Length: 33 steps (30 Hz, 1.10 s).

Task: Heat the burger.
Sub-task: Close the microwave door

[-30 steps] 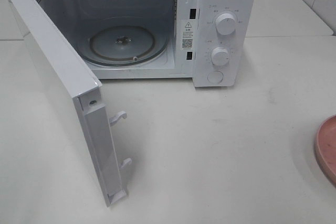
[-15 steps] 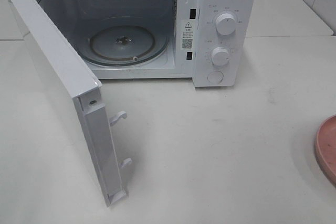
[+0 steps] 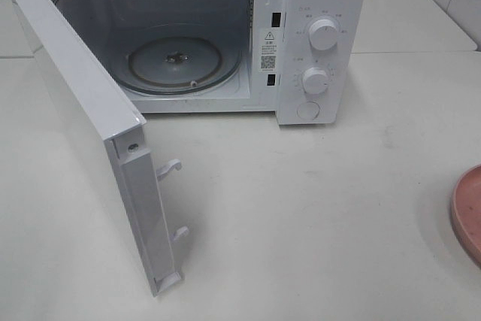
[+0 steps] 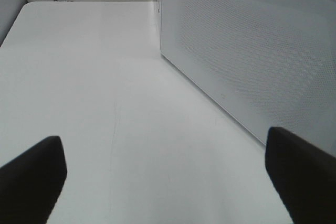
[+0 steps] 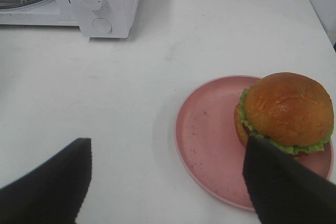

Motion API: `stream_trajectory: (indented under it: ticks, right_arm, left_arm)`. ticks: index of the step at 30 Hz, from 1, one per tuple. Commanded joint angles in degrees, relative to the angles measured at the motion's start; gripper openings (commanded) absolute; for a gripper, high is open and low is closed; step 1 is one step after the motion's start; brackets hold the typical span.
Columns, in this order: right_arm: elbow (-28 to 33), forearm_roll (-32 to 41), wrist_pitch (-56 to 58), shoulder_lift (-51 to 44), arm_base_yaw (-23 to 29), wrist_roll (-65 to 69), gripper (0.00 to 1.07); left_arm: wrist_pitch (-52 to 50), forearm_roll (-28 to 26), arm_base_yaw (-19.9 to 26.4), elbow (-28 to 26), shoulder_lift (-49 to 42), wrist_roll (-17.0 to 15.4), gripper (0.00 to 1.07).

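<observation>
A white microwave [image 3: 225,35] stands at the desk's [image 3: 316,208] far edge, door [image 3: 90,133] swung wide. The burger [image 5: 286,114] sits on a pink plate [image 5: 210,140] near the right edge. Both the left hand [image 4: 163,177] and right hand [image 5: 168,182] hover spread apart, gripping nothing.

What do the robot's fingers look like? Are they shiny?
Only the fingertips show. The left gripper has two dark, nearly black fingers with rounded corners. The right gripper has matching black pads, matte rather than shiny. No cables or markings are visible.
</observation>
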Motion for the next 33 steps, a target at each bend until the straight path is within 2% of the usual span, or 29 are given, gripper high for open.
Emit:
stream_trajectory:
  ticks: [1, 7, 12, 14, 15, 16, 17, 18, 19, 20, 21, 22, 23, 24, 28, 30, 33]
  right_arm:
    - [0.11, 0.17, -0.57, -1.55, -0.4, -0.52, 0.76]
    - [0.11, 0.17, -0.57, -1.55, -0.4, -0.52, 0.76]
    - [0.11, 0.17, -0.57, -1.55, -0.4, -0.52, 0.76]
    - [0.11, 0.17, -0.57, -1.55, -0.4, -0.52, 0.76]
    - [0.11, 0.17, -0.57, -1.55, -0.4, -0.52, 0.76]
    - [0.11, 0.17, -0.57, -1.55, -0.4, -0.52, 0.76]
    - [0.11, 0.17, -0.57, -1.55, -0.4, -0.52, 0.76]
    - [0.11, 0.17, -0.57, -1.55, -0.4, -0.52, 0.76]
    - [0.11, 0.17, -0.57, -1.55, -0.4, -0.52, 0.76]
    - [0.11, 0.17, -0.57, -1.55, -0.4, -0.52, 0.76]
    - [0.11, 0.17, -0.57, -1.55, -0.4, -0.52, 0.76]
    - [0.11, 0.17, -0.57, -1.55, -0.4, -0.52, 0.76]
    - [0.11, 0.17, -0.57, -1.55, -0.4, -0.52, 0.76]
    - [0.11, 0.17, -0.57, -1.55, -0.4, -0.52, 0.76]
    - [0.11, 0.17, -0.57, -1.55, -0.4, -0.52, 0.76]
    - [0.11, 0.17, -0.57, -1.55, -0.4, -0.52, 0.76]
    - [0.11, 0.17, -0.57, -1.55, -0.4, -0.52, 0.76]
  left_arm:
    - [-0.34, 0.0, -0.4, 0.17, -1.26, -0.23, 0.97]
    - [-0.8, -0.8, -0.4, -0.11, -0.23, -0.23, 0.97]
    - [-2.98, -0.11, -0.4, -2.75, 4.41, -0.11, 0.96]
    - [-5.73, 0.06, -0.4, -3.09, 7.85, 0.23, 0.89]
    - [-5.73, 0.06, -0.4, -3.09, 7.85, 0.23, 0.89]
    - [-7.1, 0.06, -0.4, -3.09, 10.43, 0.23, 0.78]
    - [-7.51, 0.06, -0.4, -3.09, 11.75, 0.23, 0.72]
    - [-7.51, 0.06, -0.4, -3.09, 11.75, 0.23, 0.72]
    - [-8.25, 0.06, -0.4, -3.09, 14.09, 0.23, 0.55]
    - [-8.25, 0.06, -0.4, -3.09, 14.09, 0.23, 0.55]
    - [-9.17, 0.0, -0.4, -3.09, 16.33, 0.17, 0.36]
    - [-9.91, 0.06, -0.4, -3.09, 17.48, 0.17, 0.24]
    - [-9.91, 0.06, -0.4, -3.09, 17.48, 0.17, 0.24]
    - [-11.75, 0.06, -0.4, -3.09, 19.6, 0.17, 0.04]
    - [-15.64, 0.06, -0.4, -2.86, 22.29, 0.46, 0.0]
    - [-23.32, -0.23, -0.4, 0.17, 25.1, 2.92, 0.0]
    - [-25.38, -0.52, -0.4, 1.38, 25.73, 3.78, 0.0]
